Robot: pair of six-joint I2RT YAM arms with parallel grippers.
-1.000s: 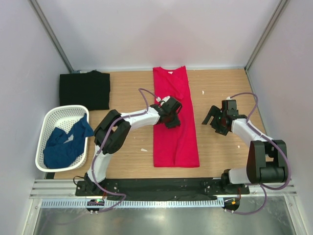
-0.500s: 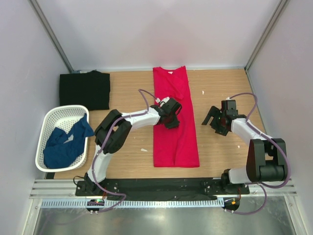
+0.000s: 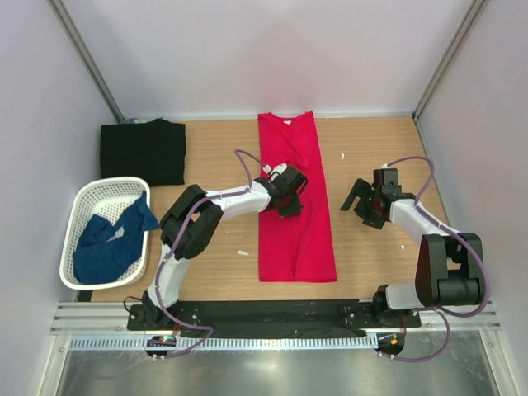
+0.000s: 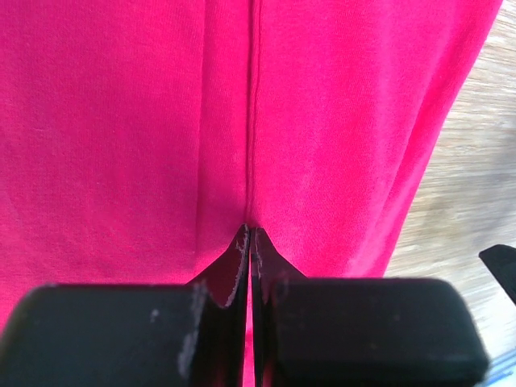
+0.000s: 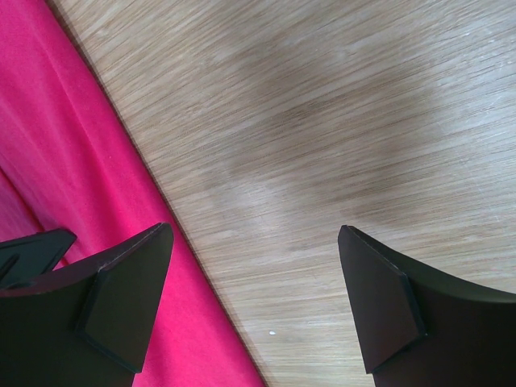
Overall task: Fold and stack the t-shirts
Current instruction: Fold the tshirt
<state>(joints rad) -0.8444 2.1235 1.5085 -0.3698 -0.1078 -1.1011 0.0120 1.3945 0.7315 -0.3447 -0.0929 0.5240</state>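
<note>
A pale wooden table [image 3: 371, 140] fills the floor of a white-walled booth, with the two arms bolted along its near edge. The red t-shirt [image 3: 295, 239] lies flat on the middle of the table as a long narrow strip, already folded lengthwise, its collar end with the small white neck label [image 3: 288, 123] toward the far wall. The left gripper [image 3: 288, 200] reaches over the red t-shirt from the left and sits down on the cloth about halfway along its length. In the left wrist view its jaws are pressed tight together, tip to tip, pinching the red cloth, and a thin straight ridge of fabric runs away from the tips. The right gripper [image 3: 357, 199] hangs over bare wood just to the right of the red t-shirt, apart from it. Its jaws stand wide and hold nothing; in the right wrist view the shirt's right edge passes under the left-hand finger [image 5: 121, 298]. The black t-shirt [image 3: 143, 153] lies folded flat well to the left of the red t-shirt, near the far left corner. The dark blue t-shirt [image 3: 103, 243] is bunched in the white mesh basket [image 3: 103, 191], left of the red t-shirt and nearer the arms than the black one.
</note>
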